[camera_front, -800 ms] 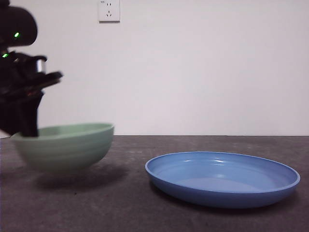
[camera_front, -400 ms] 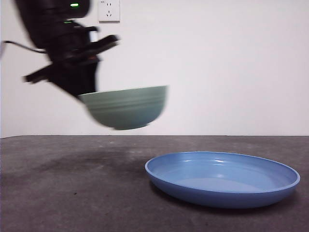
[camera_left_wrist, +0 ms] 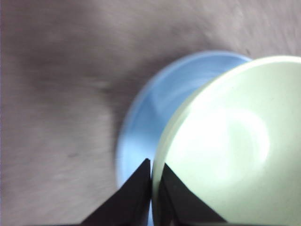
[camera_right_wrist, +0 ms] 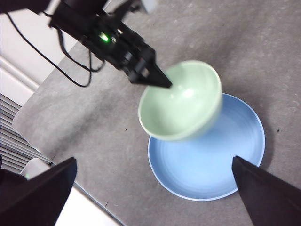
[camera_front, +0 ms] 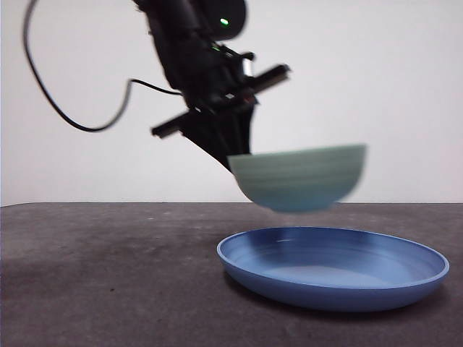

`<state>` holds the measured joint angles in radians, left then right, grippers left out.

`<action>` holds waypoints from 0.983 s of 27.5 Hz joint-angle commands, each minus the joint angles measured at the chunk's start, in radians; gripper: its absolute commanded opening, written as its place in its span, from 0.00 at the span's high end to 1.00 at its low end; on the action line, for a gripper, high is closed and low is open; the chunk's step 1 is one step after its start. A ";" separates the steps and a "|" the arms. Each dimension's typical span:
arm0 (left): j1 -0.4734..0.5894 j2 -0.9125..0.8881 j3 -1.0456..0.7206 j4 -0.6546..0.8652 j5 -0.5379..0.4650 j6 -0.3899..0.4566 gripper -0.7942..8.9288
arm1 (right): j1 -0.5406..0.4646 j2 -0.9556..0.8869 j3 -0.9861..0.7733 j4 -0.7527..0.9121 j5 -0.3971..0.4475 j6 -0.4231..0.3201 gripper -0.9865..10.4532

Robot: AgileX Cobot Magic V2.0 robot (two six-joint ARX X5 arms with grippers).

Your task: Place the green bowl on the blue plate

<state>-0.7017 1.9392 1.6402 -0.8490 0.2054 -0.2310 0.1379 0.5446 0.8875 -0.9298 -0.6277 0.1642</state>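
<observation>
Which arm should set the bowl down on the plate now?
Left. The left gripper is shut on the green bowl rim, holding it above the blue plate. The right gripper is open and away.

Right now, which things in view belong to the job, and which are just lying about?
Job:
- green bowl, held by its rim above the plate
- blue plate, on the table
- left gripper, shut on the bowl's rim

Not part of it:
- right gripper, open, waiting
- table

Green bowl (camera_front: 300, 177) motion-blurred; hides blue plate (camera_left_wrist: 141, 127) far side in left wrist view.
</observation>
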 commanded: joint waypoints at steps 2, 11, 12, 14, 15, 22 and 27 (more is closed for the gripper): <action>-0.044 0.064 0.040 0.004 -0.044 -0.011 0.90 | 0.004 0.002 0.017 0.009 -0.001 0.004 0.44; -0.079 0.128 0.040 0.003 -0.072 -0.010 0.90 | 0.004 0.002 0.017 0.009 -0.001 0.004 0.44; -0.079 0.134 0.040 0.006 -0.072 -0.010 0.90 | 0.004 0.002 0.017 0.009 -0.001 0.004 0.44; -0.079 0.137 0.040 0.012 -0.073 -0.009 0.90 | 0.004 0.002 0.017 0.009 -0.001 0.004 0.44; -0.079 0.137 0.040 0.017 -0.073 -0.006 0.90 | 0.004 0.002 0.017 0.009 -0.001 0.004 0.44; -0.079 0.137 0.040 0.020 -0.074 0.009 0.89 | 0.004 0.002 0.017 0.009 -0.001 0.004 0.44; -0.079 0.133 0.044 0.034 -0.074 0.001 0.67 | 0.004 0.002 0.017 0.009 -0.001 0.005 0.44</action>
<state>-0.7708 2.0495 1.6535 -0.8200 0.1326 -0.2276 0.1379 0.5446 0.8875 -0.9298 -0.6277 0.1642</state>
